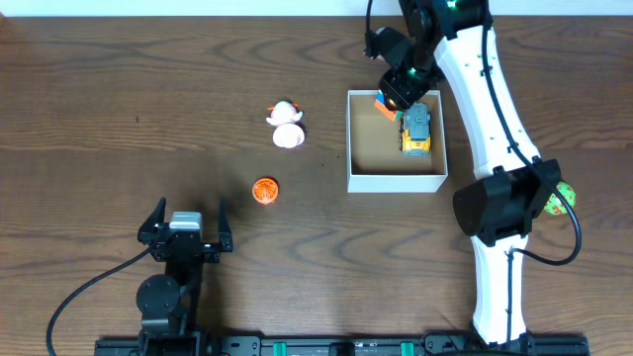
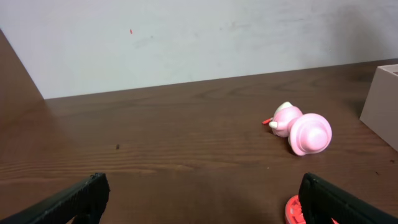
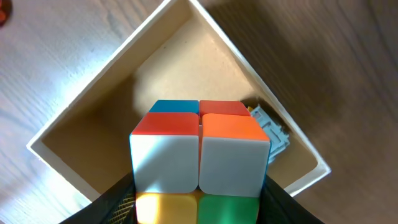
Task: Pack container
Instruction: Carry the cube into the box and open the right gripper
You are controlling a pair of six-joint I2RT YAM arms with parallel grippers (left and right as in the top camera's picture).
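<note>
The container (image 1: 397, 180) is a square white-walled box with a brown inside, right of the table's middle; it also shows in the right wrist view (image 3: 93, 106). A yellow and grey toy truck (image 1: 418, 130) lies inside it. My right gripper (image 1: 396, 97) is shut on a colourful puzzle cube (image 3: 198, 152) and holds it over the container's far left corner. My left gripper (image 1: 187, 229) is open and empty near the front left. A pink toy (image 1: 287, 126) and an orange disc (image 1: 265, 191) lie left of the container.
A green and yellow toy (image 1: 560, 199) lies right of the right arm's base. The pink toy (image 2: 300, 127) and the orange disc (image 2: 293, 211) show in the left wrist view, with the container's wall (image 2: 382, 106) at the right edge.
</note>
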